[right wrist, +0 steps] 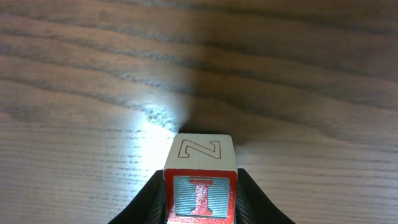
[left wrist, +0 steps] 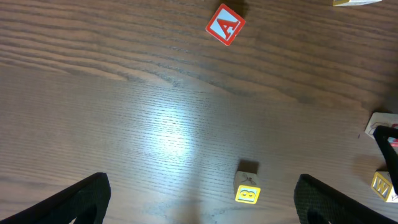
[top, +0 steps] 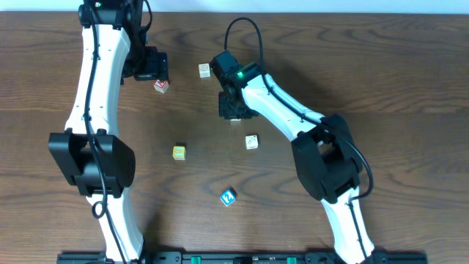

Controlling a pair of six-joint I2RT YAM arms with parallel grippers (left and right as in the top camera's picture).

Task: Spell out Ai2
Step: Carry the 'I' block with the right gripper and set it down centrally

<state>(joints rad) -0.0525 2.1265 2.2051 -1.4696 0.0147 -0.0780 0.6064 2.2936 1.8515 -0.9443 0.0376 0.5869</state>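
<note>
My right gripper point(right wrist: 200, 210) is shut on a red-framed block with the letter I point(right wrist: 200, 186), with a Z on its top face, low over the wood table. In the overhead view this gripper point(top: 233, 108) is at the table's middle back and hides most of the block. The red A block point(top: 161, 86) lies just below my left gripper point(top: 152, 71). In the left wrist view the A block point(left wrist: 225, 25) is far ahead, and the left jaws point(left wrist: 202, 202) are open and empty. The blue 2 block point(top: 229, 196) lies near the front.
A yellow block point(top: 179, 152) sits left of centre, also in the left wrist view point(left wrist: 247, 193). A cream block point(top: 204, 70) lies at the back and a white block point(top: 251, 141) lies below my right gripper. The table point(top: 381, 88) is dark wood.
</note>
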